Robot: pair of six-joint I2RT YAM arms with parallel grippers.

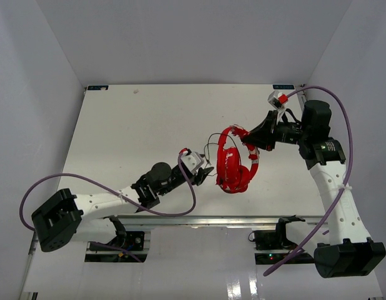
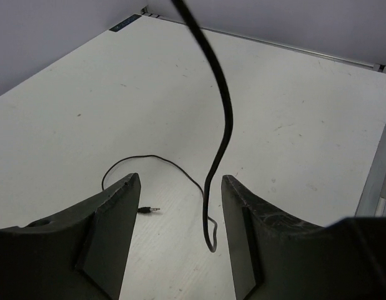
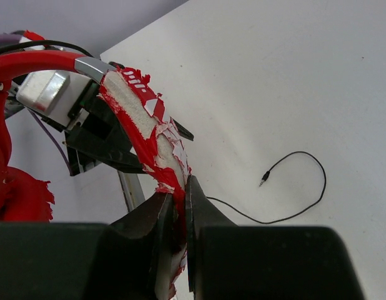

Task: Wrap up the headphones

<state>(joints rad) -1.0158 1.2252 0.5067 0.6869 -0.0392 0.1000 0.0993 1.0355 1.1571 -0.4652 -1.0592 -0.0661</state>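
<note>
The headphones (image 1: 233, 167) were up near ctr-right of the worktop (image 1: 137, 125), held by the headband (image 3: 140, 122). The right arm (image 1: 330, 178) reached in from the right side. The right jaws were closed tight on the headband's padded strip, w/ no gap showing in the wrist view. The red covering there was cracked and peeling, w/ pale padding underneath. The ear cups (image 1: 229, 165) hung below and left of that grip. They were clear of the worktop.

The left arm (image 1: 105, 201) stretched in from the lower left, its tip just beside the ear cups on their left. The left jaws stood well apart, holding nothing. The cord (image 2: 225, 125) dropped down thru the gap btwn the two fingers (image 2: 112, 231) w/o visibly touching either. It bent at the bottom near the worktop.

The rest of the cord lay on the worktop in a loose loop, ending at the jack plug (image 2: 153, 210). The plug lay flat, apart from both arms. The right wrist view also showed the loop and plug, out beyond the headband.
</note>
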